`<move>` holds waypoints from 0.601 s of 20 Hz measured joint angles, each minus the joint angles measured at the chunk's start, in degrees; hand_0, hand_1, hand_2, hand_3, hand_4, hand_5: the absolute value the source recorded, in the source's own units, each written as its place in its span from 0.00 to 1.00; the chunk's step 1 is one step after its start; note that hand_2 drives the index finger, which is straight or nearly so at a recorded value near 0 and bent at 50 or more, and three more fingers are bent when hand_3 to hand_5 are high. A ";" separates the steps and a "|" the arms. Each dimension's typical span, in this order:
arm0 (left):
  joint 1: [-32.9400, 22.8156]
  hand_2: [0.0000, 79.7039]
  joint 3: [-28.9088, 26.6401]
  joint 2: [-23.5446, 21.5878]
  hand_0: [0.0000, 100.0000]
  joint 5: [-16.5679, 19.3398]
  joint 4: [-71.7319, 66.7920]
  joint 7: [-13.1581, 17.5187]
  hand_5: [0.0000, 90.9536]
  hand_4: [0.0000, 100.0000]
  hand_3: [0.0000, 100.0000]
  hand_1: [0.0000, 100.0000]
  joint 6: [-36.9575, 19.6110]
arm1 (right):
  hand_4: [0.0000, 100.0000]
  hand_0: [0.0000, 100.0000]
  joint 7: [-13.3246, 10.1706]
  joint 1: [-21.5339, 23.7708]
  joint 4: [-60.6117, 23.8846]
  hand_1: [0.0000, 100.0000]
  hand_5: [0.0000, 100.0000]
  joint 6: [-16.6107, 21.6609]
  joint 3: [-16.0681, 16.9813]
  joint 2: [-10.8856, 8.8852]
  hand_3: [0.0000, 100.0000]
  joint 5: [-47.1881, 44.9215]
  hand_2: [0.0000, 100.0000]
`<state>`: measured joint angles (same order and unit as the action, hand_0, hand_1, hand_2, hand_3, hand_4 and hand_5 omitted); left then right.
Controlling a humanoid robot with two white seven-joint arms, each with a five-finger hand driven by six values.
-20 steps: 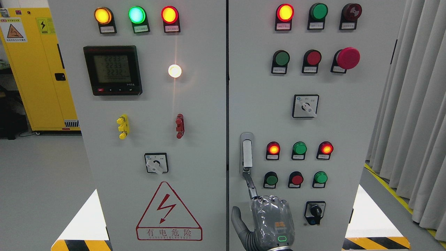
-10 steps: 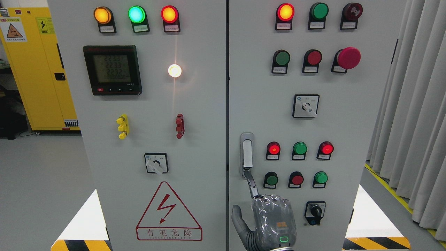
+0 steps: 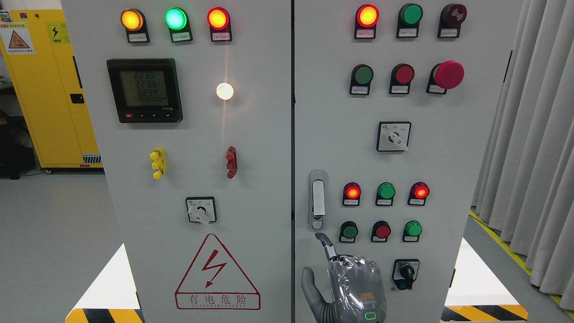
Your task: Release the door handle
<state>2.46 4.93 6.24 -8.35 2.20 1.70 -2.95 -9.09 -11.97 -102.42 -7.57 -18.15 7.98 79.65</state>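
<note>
- Grey electrical cabinet (image 3: 251, 148) fills the view, two doors, the seam just left of the fingers.
- Yellow cabinet (image 3: 42, 89) far up-left of the fingers; grey curtain (image 3: 533, 148) to their right.
- Digital meter (image 3: 144, 89) on the left door, well up-left of the fingers.
- Red lightning warning triangle (image 3: 217, 272) left of the fingers, about level with them.
- Right hand (image 3: 354, 287) at the bottom edge, index finger (image 3: 326, 244) extended, thumb out to the left, other fingers curled under; grasping nothing.
- Door handle (image 3: 317, 199) upright on the right door, just above the index fingertip, a small gap between, not touching.
- Black key switch (image 3: 406, 272) just right of the fingers.
- Red, green pushbuttons (image 3: 382, 231) up-right of the fingers.
</note>
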 measured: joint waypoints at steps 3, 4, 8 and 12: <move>0.00 0.00 0.00 0.00 0.12 0.00 0.00 0.00 0.00 0.00 0.00 0.56 0.00 | 0.99 0.75 -0.01 0.40 -0.90 0.41 0.97 1.63 0.62 -0.01 1.00 -0.13 0.79; 0.00 0.00 0.00 0.00 0.12 0.00 0.00 0.00 0.00 0.00 0.00 0.56 0.00 | 0.99 0.75 -0.02 0.47 -1.20 0.41 0.97 1.93 0.84 0.00 1.00 -0.17 0.79; 0.00 0.00 0.00 0.00 0.12 0.00 0.00 0.00 0.00 0.00 0.00 0.56 0.00 | 1.00 0.45 -0.20 0.50 -2.13 0.32 1.00 2.47 1.52 0.03 1.00 -0.31 0.97; 0.00 0.00 -0.01 0.00 0.12 0.00 0.00 0.00 0.00 0.00 0.00 0.56 0.00 | 1.00 0.28 0.61 -0.25 -2.81 0.24 1.00 2.49 1.96 0.06 1.00 -0.43 1.00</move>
<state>2.46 4.93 6.24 -8.35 2.20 1.70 -2.94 -8.48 -12.22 -105.23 -5.08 -16.18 8.04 79.22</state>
